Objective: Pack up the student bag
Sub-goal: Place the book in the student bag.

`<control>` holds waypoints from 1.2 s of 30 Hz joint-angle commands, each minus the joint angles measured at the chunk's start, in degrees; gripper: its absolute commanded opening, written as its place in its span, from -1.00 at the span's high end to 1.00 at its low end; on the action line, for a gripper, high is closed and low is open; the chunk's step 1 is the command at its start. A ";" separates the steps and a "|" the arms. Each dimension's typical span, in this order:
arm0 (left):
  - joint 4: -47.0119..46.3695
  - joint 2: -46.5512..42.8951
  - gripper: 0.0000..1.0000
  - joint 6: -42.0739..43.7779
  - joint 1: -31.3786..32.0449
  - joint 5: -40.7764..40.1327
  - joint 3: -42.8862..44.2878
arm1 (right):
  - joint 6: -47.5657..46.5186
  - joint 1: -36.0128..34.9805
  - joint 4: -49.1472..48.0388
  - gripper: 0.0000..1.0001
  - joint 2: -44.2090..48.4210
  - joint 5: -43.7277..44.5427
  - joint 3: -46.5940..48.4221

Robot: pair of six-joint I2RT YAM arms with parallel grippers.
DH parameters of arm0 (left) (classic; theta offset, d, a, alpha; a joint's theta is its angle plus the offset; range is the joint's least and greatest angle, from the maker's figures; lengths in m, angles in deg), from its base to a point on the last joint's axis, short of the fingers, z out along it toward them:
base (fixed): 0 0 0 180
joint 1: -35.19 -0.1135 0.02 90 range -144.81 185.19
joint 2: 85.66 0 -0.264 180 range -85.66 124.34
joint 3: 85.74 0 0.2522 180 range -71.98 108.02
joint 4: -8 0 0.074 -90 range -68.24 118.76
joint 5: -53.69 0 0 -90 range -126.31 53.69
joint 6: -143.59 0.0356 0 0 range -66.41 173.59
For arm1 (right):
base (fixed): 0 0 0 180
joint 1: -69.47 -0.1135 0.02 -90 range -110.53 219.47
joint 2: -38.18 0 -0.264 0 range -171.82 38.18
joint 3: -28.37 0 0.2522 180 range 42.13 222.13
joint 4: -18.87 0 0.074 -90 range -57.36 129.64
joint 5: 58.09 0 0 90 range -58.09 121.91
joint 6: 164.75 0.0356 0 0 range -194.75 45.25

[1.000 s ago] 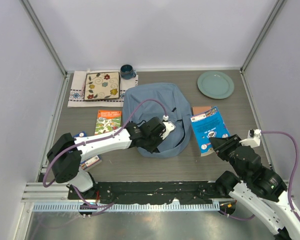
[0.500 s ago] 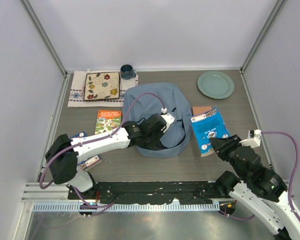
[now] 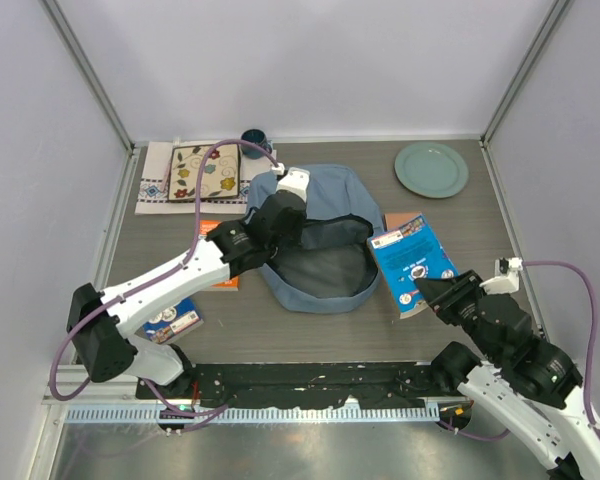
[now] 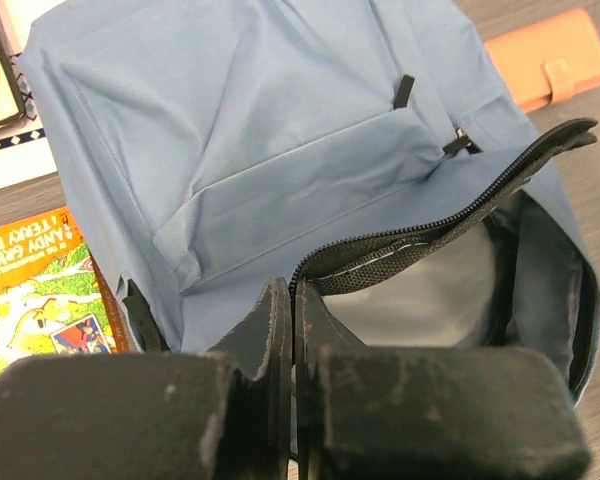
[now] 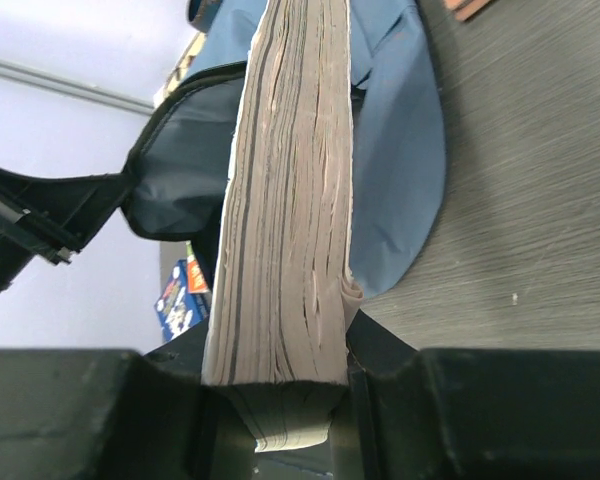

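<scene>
The student bag, a dusty-blue backpack, lies mid-table with its zipped mouth held open, dark inside. My left gripper is shut on the bag's zipper edge and holds the flap up; its fingertips press together on the fabric. My right gripper is shut on a thick blue book, held just right of the bag. In the right wrist view the book's page edge points at the open bag.
An orange book lies left of the bag, partly under my left arm, and a blue book near the front left. An orange case lies beside the bag. A green plate, a dark mug and a patterned tile on a cloth stand at the back.
My left gripper has moved back and left with the zipper edge, pulling the bag's mouth wide open. My right gripper has shifted the blue book slightly left toward the bag.
</scene>
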 commanded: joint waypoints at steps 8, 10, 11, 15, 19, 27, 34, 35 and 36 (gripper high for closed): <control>-9.51 -4.02 1.00 -9.08 0.07 -1.88 1.25 | 7.62 0.06 -4.83 0.98 -2.00 -17.23 5.42; -9.87 -3.93 1.00 -9.62 0.15 -1.18 1.25 | 9.83 0.06 -6.84 0.98 -1.83 -21.37 2.18; -10.30 -3.84 1.00 -9.97 0.15 -1.00 0.99 | 10.71 0.06 -7.55 0.98 -1.56 -21.47 1.02; -10.57 -4.37 1.00 -11.29 0.24 -0.83 0.55 | 14.49 0.06 -8.88 0.98 -0.50 -23.93 -2.76; -13.11 -5.95 1.00 -11.29 0.68 0.58 -1.55 | 17.30 0.06 -16.04 0.98 -1.73 -25.68 -8.19; -19.78 -10.16 1.00 -8.39 1.91 7.78 -7.97 | 23.46 0.06 -34.97 0.98 -8.23 -22.53 -17.62; -26.39 -14.74 1.00 -6.02 2.61 13.58 -14.13 | 26.88 0.06 -51.75 0.98 -14.91 -18.40 -24.11; -26.39 -15.52 1.00 -5.93 2.61 13.94 -14.74 | 28.28 0.06 -56.20 0.98 -15.70 -17.00 -24.99; -28.74 -15.88 1.00 -5.93 2.61 14.72 -15.79 | 28.38 0.06 -57.90 0.98 -17.45 -16.47 -26.40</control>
